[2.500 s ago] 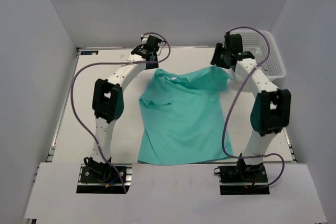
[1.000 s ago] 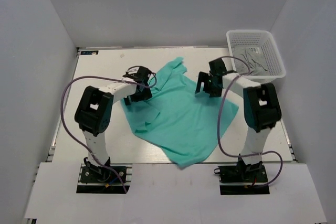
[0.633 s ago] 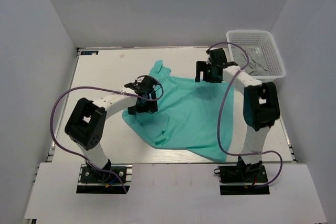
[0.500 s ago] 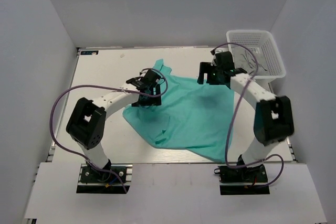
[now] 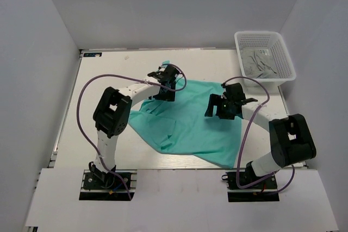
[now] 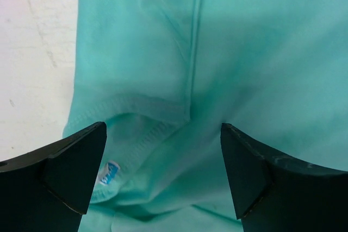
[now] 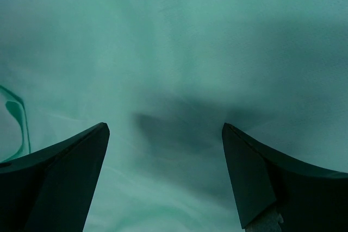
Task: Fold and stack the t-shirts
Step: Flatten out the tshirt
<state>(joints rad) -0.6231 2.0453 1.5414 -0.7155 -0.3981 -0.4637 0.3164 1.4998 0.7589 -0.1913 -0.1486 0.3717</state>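
– T-shirt from above: where does it lie?
– Spread on the table, about mid-table but skewed. One hem corner points toward the near edge, and there is a rumple by the left sleeve. The white basket stands apart at the far right.
– And the arms?
– The left gripper sits at the collar end. The right gripper is over the right part of the cloth. Half a second ago it was at the far right corner, near the basket, so it has let that corner go and come inward.
– Left wrist view?
– The left gripper is spread wide with nothing between its fingers. Under it lie the collar with its small label, and bare table at the left.
– Right wrist?
– Much the same. The right gripper is wide and empty, with only flat teal cloth and a shadow beneath.
– What does that mean for the task?
– I judge the laying-out is over. A couple of seconds ago the cloth was held by its shoulders; now it lies released and turned askew. No fold is made yet, and it likely needs straightening or a fresh grasp first.
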